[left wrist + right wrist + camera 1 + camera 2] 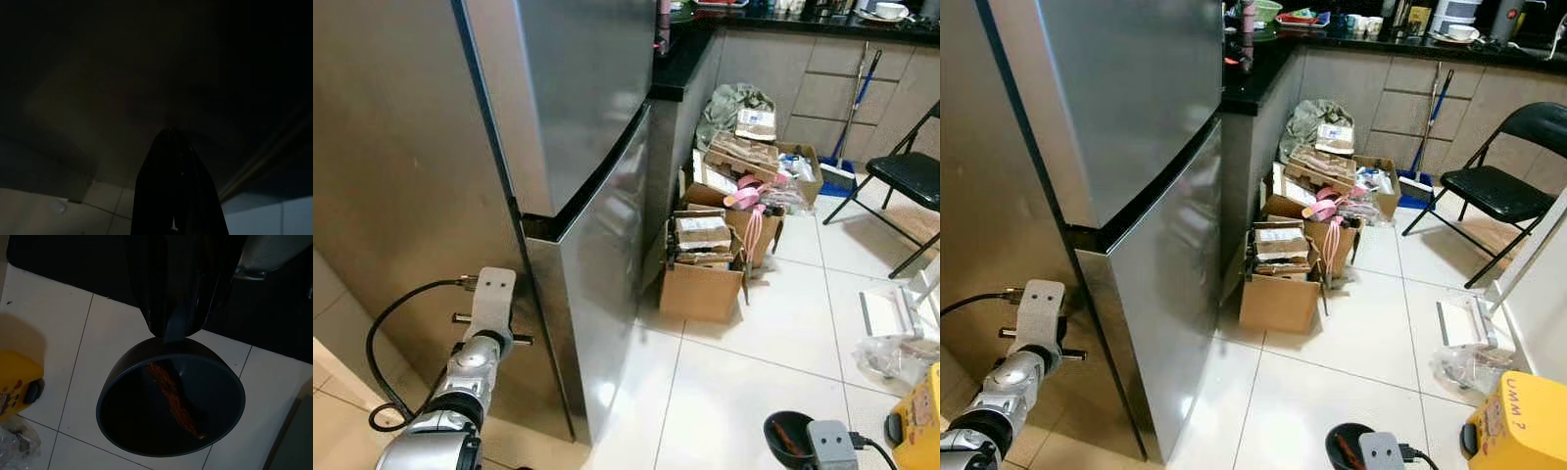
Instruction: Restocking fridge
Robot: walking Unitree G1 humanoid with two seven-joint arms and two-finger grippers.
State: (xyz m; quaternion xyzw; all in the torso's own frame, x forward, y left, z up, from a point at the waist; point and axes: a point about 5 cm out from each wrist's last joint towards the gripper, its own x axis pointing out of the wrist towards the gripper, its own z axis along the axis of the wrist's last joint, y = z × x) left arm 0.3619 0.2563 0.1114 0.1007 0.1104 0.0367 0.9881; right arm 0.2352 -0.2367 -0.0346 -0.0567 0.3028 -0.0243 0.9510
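- Fridge: stainless, doors closed, standing on the tiled floor straight ahead.
- Right end effector: clamped on the rim of a dark bowl containing a reddish strip, low over the floor.
- Left end effector: fingers pressed together, beside the fridge's side.
- Cardboard boxes sit past the fridge.

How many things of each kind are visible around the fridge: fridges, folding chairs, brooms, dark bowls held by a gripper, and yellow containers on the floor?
Fridge: 1
Black folding chair: 1
Broom with blue handle: 1
Dark bowl, held by the right gripper: 1
Yellow container: 1
Total: 5
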